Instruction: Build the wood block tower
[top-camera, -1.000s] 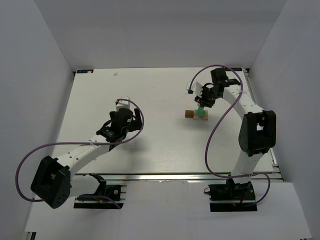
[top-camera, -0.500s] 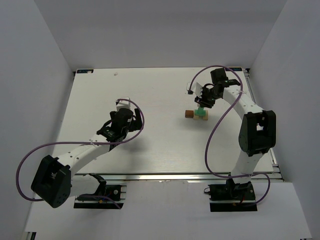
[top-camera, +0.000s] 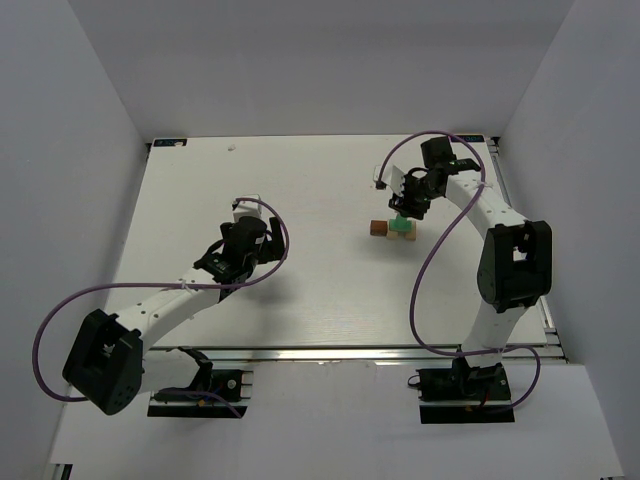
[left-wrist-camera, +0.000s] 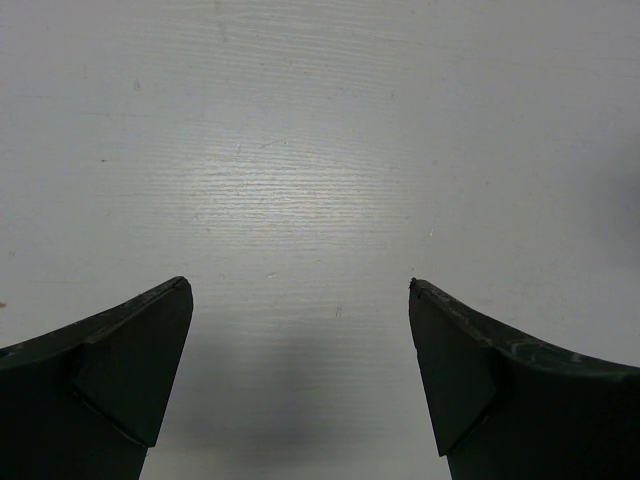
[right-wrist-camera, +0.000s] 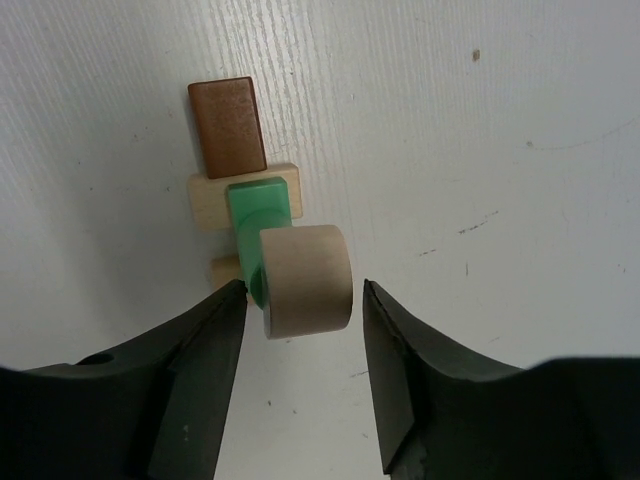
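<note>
The tower (top-camera: 397, 228) stands on the right half of the table (top-camera: 300, 180), toward its far side and just under the right gripper (top-camera: 404, 207). From above it shows as a small cluster, brown on the left and green on the right.

In the right wrist view the pieces are clearer. A brown block (right-wrist-camera: 228, 127) lies at the far end, touching a tan block (right-wrist-camera: 207, 203) that lies flat on the table (right-wrist-camera: 500, 150). A green block (right-wrist-camera: 262, 205) sits on that tan block and runs toward the camera. It cannot be told whether the green is one piece or two. A tan cylinder (right-wrist-camera: 305, 281) stands on the near end of the green and is the highest piece. A second tan block (right-wrist-camera: 223, 270) peeks out low on the left, mostly hidden by the green block and the left finger.

The right gripper (right-wrist-camera: 302, 293) straddles the cylinder with its jaws parted a little wider than the piece. A thin strip of green shows between the left finger (right-wrist-camera: 205, 345) and the cylinder, and a thin strip of table shows between the cylinder and the right finger (right-wrist-camera: 395, 350). Neither finger seems to touch it, so the gripper has hold of nothing.

The left gripper (top-camera: 244, 212) hangs over the left half of the table, well apart from the tower. In its wrist view the left gripper (left-wrist-camera: 300, 290) has its jaws spread wide, with only white table (left-wrist-camera: 320, 150) between the fingers (left-wrist-camera: 130, 350).
</note>
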